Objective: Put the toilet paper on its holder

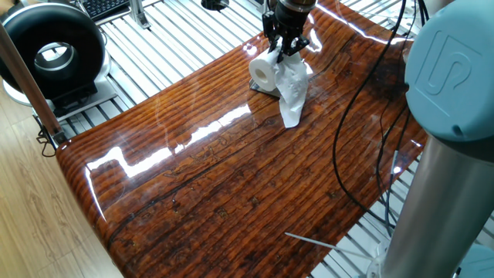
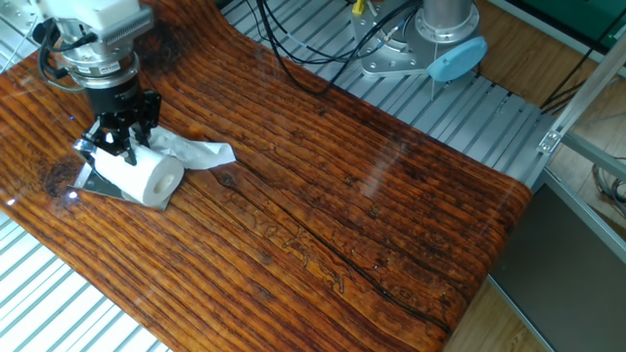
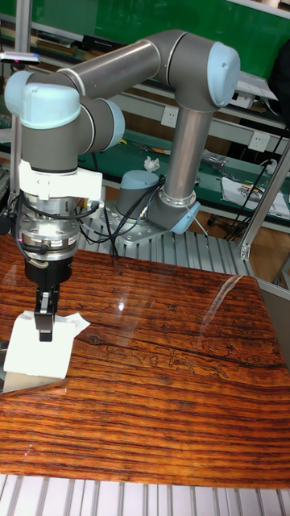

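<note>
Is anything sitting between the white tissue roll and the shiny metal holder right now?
Nothing visible does. The white toilet paper roll already lies over the shiny silver holder's base plate, with the black two-finger gripper at the roll's top. Only the roll's loose sheet trails beside it.

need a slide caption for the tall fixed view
UR5 gripper lowered onto the white toilet paper at the glossy wooden table's left edge.

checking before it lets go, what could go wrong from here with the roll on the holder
The gripper is down on the toilet paper, so pulling away could drag the roll off the holder. The loose sheet trails across the table and may snag or unwind. Whether the roll is truly seated on the bars cannot be seen.
</note>
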